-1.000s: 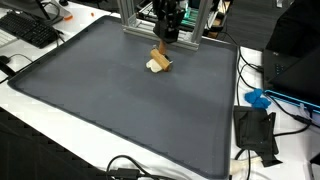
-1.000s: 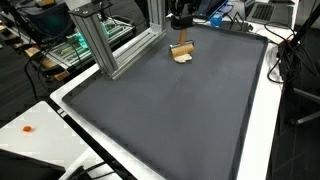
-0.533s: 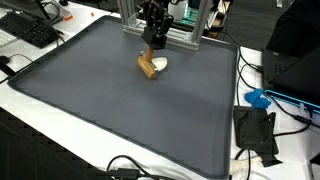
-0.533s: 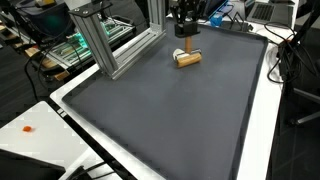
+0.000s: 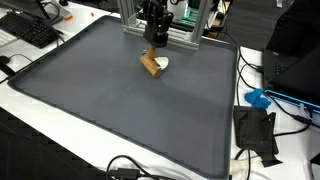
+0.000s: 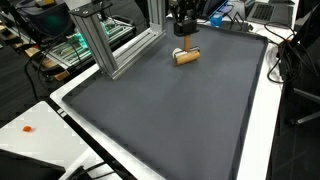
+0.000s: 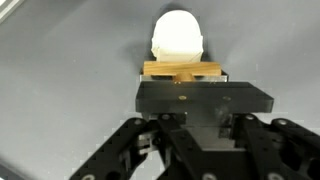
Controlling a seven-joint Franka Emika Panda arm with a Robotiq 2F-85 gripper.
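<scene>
While the fingers (image 5: 156,38) grip its handle, a wooden cylinder (image 7: 183,70) abuts a white dome (image 7: 178,36).

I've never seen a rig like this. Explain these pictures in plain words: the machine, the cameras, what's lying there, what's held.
The machine is one robot arm ending in a black two-fingered gripper. Two pictures come from cameras standing outside the robot, in different places; the third comes from a camera on the arm's wrist, looking down past the gripper. The work surface is a large dark grey mat on a white table. On the mat lie a small tan wooden cylinder with a handle and a white rounded, egg-like object, close together. The gripper hangs just above them and holds the wooden cylinder by its handle. A silver metal frame stands behind.
</scene>
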